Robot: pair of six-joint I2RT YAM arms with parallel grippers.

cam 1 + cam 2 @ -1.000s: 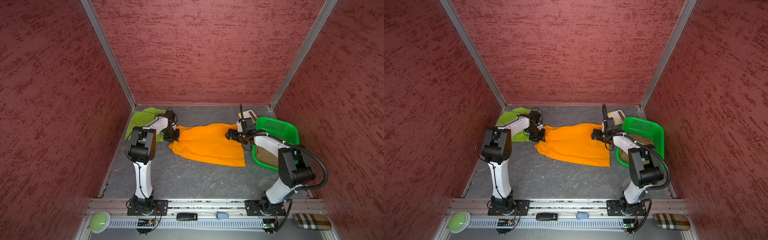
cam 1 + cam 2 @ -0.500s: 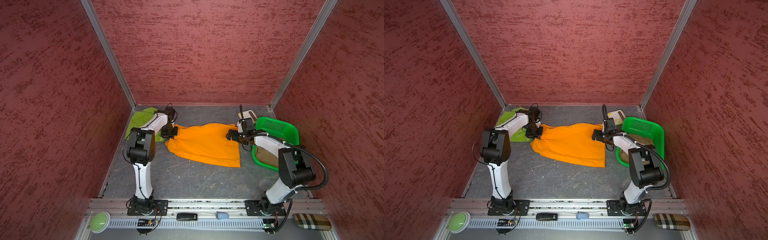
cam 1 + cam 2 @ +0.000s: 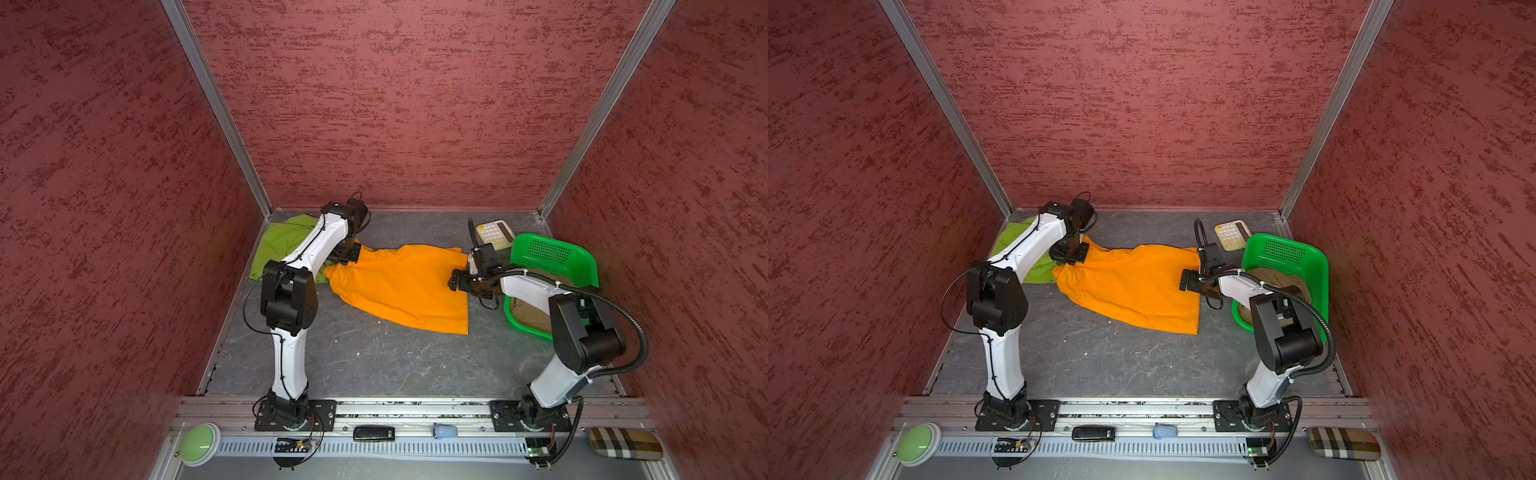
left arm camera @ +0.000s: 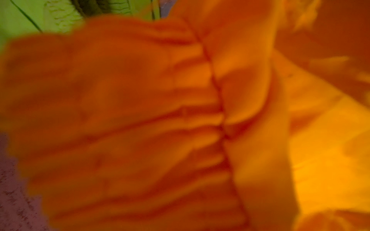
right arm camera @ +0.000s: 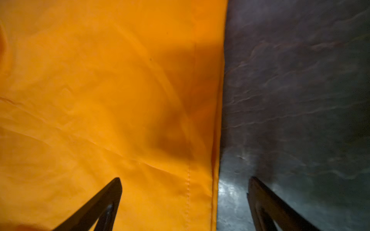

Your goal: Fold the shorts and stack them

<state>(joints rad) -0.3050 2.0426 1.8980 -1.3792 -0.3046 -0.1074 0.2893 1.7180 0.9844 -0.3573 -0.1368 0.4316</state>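
Observation:
The orange shorts [image 3: 403, 286] [image 3: 1133, 286] lie spread on the grey floor in both top views. My left gripper [image 3: 347, 255] [image 3: 1069, 253] is shut on their bunched waistband end at the left. Blurred orange cloth [image 4: 140, 120] fills the left wrist view and hides the fingers. My right gripper [image 3: 457, 280] [image 3: 1187, 280] [image 5: 185, 181] stands open just above the orange shorts' right hem [image 5: 216, 140], holding nothing. The lime green shorts [image 3: 282, 245] [image 3: 1013, 237] [image 4: 24, 16] lie at the back left, under the left arm. The khaki shorts [image 3: 528, 309] [image 3: 1285, 280] sit in the basket.
A green perforated basket [image 3: 544, 249] [image 3: 1279, 249] stands tilted at the right, close behind the right arm. A beige keypad device [image 3: 492, 232] [image 3: 1231, 235] lies at the back beside it. Red walls close in three sides. Bare floor [image 3: 374, 365] lies in front.
My left gripper has shut on the cloth and risen, dragging the orange shorts leftward; their right edge has slid away from the basket. The right gripper has moved down and slightly to the front, open.

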